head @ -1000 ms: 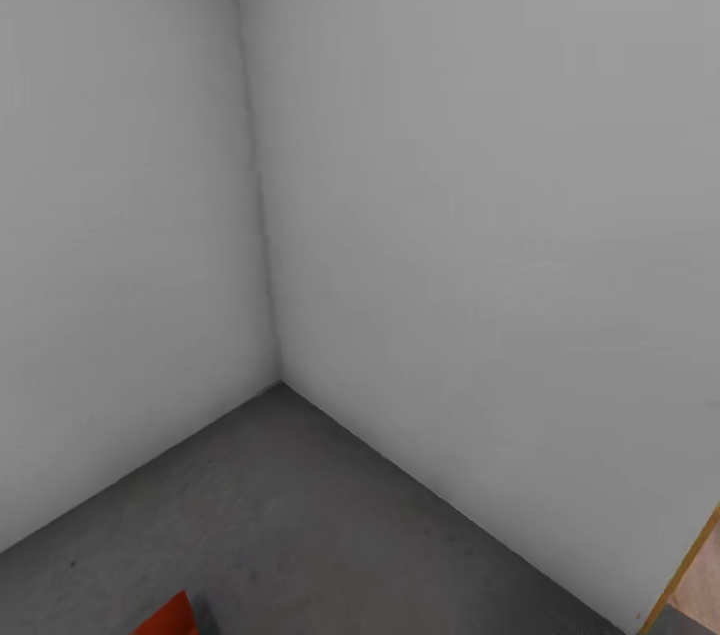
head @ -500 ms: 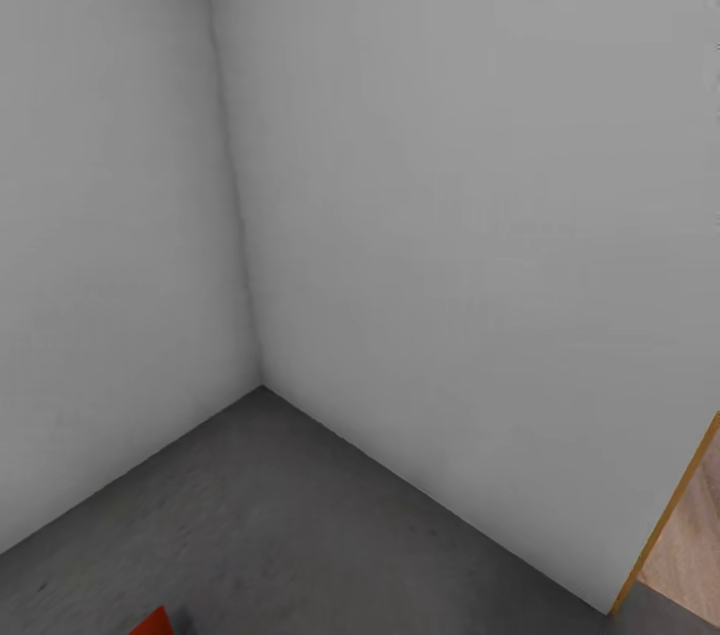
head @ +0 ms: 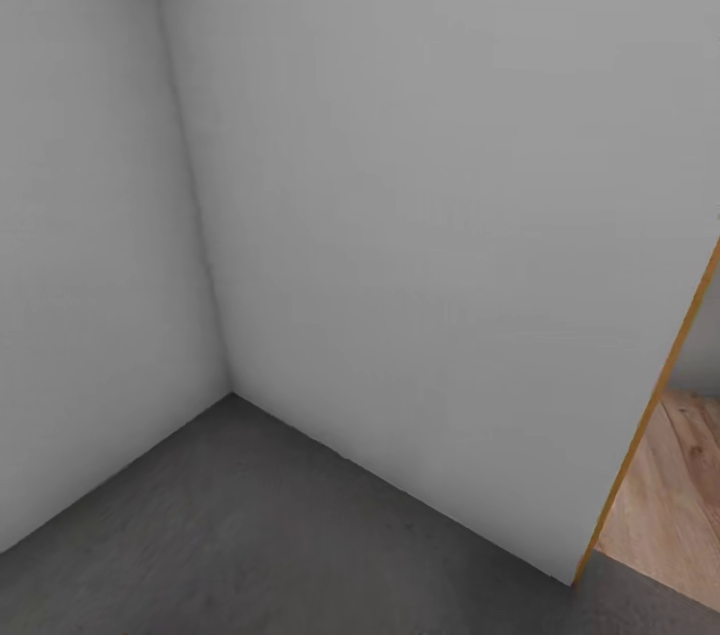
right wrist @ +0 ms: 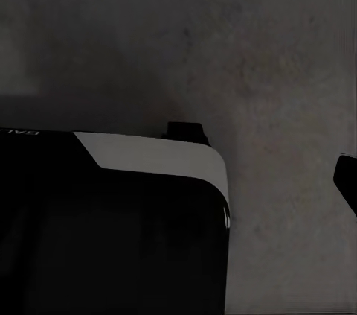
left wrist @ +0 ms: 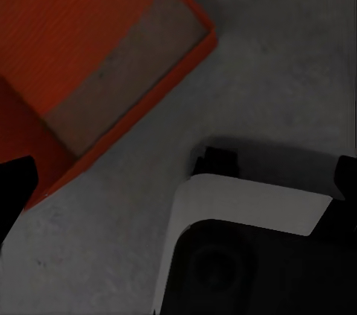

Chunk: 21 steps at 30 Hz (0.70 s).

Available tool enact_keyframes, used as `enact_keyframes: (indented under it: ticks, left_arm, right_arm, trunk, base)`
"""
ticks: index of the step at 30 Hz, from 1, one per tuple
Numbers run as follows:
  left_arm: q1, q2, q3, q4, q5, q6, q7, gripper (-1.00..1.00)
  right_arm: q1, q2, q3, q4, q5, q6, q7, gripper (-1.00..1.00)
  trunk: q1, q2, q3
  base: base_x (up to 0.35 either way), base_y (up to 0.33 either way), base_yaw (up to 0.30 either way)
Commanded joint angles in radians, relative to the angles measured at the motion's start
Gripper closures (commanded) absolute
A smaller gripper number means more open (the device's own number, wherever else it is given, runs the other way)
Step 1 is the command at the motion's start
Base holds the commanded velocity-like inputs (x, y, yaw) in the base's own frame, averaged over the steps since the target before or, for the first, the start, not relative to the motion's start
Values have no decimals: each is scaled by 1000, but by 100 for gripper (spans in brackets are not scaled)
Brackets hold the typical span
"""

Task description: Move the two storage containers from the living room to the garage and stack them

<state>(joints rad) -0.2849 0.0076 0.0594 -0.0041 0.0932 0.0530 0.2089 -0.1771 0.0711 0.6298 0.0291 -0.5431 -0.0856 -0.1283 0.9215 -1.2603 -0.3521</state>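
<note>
An orange-red storage container sits on the dark grey concrete floor in the left wrist view, open side up, with its dull inner bottom showing. My left gripper hangs above the floor beside it, open, its dark fingertips far apart with nothing between them. In the right wrist view one dark fingertip of my right gripper shows over bare concrete, holding nothing. The head view looks into the garage corner, where two plain grey-white walls meet the floor.
My own white and black base lies under the left gripper and shows again under the right one. At the head view's right, a wood-edged doorway opens onto light plank flooring.
The head view has swung to the right. The orange-red corner at its bottom left has slid out of the picture, and more of the doorway and plank flooring shows.
</note>
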Motion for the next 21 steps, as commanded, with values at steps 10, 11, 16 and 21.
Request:
enact_keyframes:
  ticks: [10,11,16,21]
  left_arm:
    - [0,0,5,-1,7,1,1,-100]
    - [0,0,5,-1,7,1,1,-100]
    - [0,0,5,-1,7,1,1,-100]
    - [0,0,5,-1,7,1,1,-100]
  right_arm:
    - [-1,1,8,3,-9,-4,-1,-100]
    - [-2,1,8,3,-9,-4,-1,-100]
    - [-1,1,8,3,-9,-3,-1,-100]
    - [-2,1,8,3,-10,-3,-1,-100]
  trunk:
    - [0,-1,-1]
    - [0,-1,-1]
    - [0,-1,-1]
    - [0,-1,-1]
  base:
    - [0,0,-251]
    - [0,0,-253]
    - [0,0,-256]
    - [0,0,-260]
